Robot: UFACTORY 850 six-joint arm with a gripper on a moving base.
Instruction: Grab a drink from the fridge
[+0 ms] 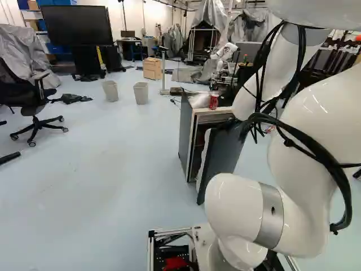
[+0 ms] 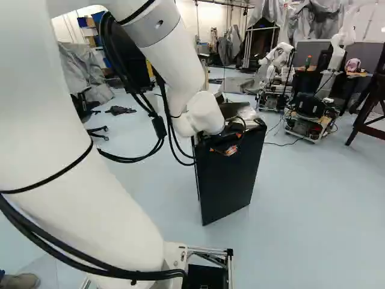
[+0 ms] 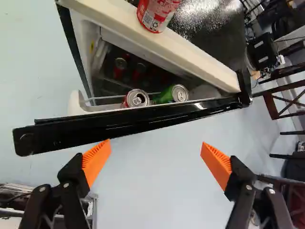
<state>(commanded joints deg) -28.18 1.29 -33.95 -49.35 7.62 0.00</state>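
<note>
In the right base view my gripper [image 2: 228,146] is over the top of the dark fridge door [image 2: 227,183]. The fridge [image 1: 186,132] stands with its door ajar. In the wrist view my gripper [image 3: 156,160] is open, nothing between its orange pads, with the door's black top edge [image 3: 128,125] just ahead. Behind that edge, in the door shelf, stand a red can [image 3: 137,98] and a green can [image 3: 174,94]. Deeper inside are dim red cans [image 3: 120,67]. Another red can [image 3: 158,14] stands on the fridge top.
Crumpled clear plastic [image 1: 198,100] lies on the fridge top. Beyond the fridge are another robot [image 2: 278,63] and a wheeled cart [image 2: 310,120]. Two grey bins [image 1: 141,93] and an office chair [image 1: 34,104] stand farther left; a dark wooden frame [image 2: 374,105] is at the right.
</note>
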